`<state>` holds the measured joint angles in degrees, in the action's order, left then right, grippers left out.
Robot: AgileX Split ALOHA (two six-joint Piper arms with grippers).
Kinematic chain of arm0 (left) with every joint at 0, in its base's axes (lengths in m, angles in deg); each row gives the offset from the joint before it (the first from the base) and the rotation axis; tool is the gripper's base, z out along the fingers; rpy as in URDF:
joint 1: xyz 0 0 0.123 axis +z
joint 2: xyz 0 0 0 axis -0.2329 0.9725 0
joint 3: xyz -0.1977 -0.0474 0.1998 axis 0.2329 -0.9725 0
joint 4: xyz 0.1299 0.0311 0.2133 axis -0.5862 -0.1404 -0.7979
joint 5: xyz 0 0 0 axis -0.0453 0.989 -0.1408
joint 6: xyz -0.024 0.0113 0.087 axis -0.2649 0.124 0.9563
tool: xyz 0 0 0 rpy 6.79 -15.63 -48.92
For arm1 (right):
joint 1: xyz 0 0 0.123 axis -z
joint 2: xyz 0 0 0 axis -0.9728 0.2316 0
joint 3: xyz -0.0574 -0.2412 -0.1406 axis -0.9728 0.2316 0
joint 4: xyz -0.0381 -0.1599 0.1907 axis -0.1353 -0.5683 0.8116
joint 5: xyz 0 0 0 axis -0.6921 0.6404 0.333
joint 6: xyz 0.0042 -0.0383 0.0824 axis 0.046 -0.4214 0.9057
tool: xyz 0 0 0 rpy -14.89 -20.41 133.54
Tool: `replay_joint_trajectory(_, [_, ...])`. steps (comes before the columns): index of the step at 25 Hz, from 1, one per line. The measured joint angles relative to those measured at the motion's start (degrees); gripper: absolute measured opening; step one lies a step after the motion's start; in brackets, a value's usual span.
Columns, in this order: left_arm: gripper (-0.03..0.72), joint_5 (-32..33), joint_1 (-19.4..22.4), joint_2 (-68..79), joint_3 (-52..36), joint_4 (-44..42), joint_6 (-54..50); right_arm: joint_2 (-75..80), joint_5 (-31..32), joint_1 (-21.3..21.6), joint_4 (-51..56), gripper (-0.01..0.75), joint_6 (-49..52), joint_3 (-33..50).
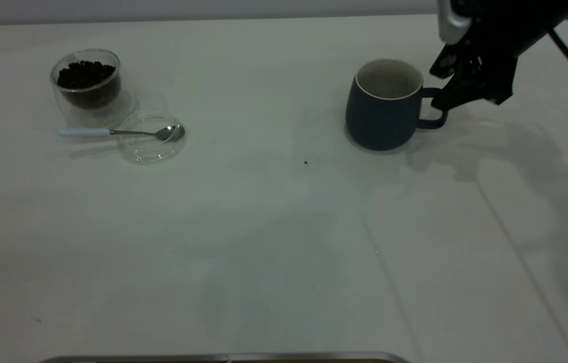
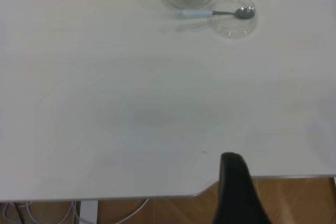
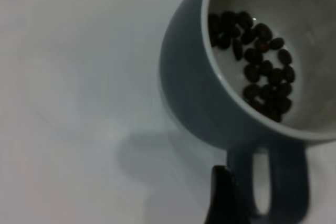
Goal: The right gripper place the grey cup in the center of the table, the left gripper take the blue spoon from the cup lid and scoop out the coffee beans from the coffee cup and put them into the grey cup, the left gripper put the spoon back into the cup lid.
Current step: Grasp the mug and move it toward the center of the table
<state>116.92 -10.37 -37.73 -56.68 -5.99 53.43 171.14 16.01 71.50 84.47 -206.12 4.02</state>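
Risk sits at the loop handle of the grey cup (image 1: 383, 105), standing right of centre on the table (image 1: 263, 242) with coffee beans (image 3: 260, 66) already inside. The right gripper (image 1: 440, 103) hovers at that handle; its fingers are apart. A glancing grasp could tip the cup and spill beans. The left gripper (image 2: 236, 192) hangs parked at the near edge, its state unclear.

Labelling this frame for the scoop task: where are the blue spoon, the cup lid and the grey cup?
blue spoon (image 1: 83, 132): exterior view, on its pale handle.
cup lid (image 1: 148, 152): exterior view, on its clear near rim.
grey cup (image 1: 377, 121): exterior view, on its dark outer wall.
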Motion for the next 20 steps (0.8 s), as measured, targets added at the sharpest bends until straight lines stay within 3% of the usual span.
replay_joint_trajectory(8, [0.514,0.0,0.0,0.0,0.0,0.0,0.0,5.26,0.14,-1.57,0.9,0.546,0.0,-3.37])
replay_joint_trajectory(20, [0.514,0.0,0.0,0.0,0.0,0.0,0.0,6.47,-1.28,-12.53,12.67,0.503,0.0,-4.5])
